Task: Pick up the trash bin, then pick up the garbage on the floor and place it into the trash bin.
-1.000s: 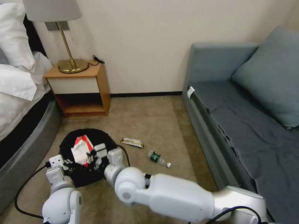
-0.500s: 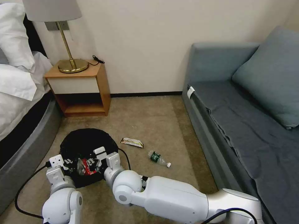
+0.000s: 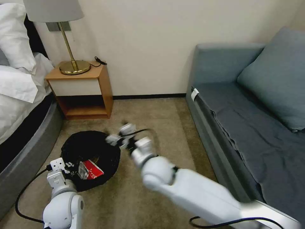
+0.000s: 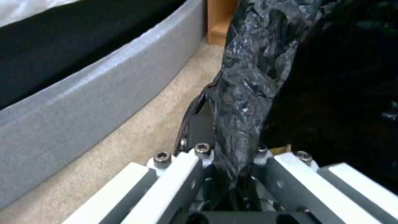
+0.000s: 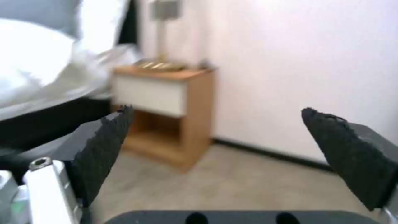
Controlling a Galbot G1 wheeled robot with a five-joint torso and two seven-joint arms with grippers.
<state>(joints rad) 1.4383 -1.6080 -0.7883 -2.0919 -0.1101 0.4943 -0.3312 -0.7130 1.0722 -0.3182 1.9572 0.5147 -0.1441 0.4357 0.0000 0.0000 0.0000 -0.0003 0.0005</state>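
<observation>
The trash bin (image 3: 95, 144), lined with a crinkly black bag (image 4: 248, 77), stands on the carpet at the lower left. My left gripper (image 3: 70, 167) (image 4: 230, 152) is shut on the bag-covered near rim. A piece of garbage, a crushed red-and-white packet (image 3: 92, 172), lies inside the bin close to that gripper. My right gripper (image 3: 121, 136) (image 5: 215, 124) hovers open over the bin's far right rim, blurred, with nothing between its fingers. The right arm (image 3: 190, 190) crosses the floor to the right of the bin.
A grey bed base (image 3: 22, 152) runs along the left. A wooden nightstand (image 3: 85, 92) with a brass lamp (image 3: 71, 63) stands at the wall behind the bin. A blue sofa (image 3: 251, 127) lines the right side. A black cable (image 3: 22, 197) loops by the left arm.
The right gripper went down into the bin with the red-and-white packet, let it go, and swung up to the bin's far right rim. Its arm now covers the wrapper and bottle.
</observation>
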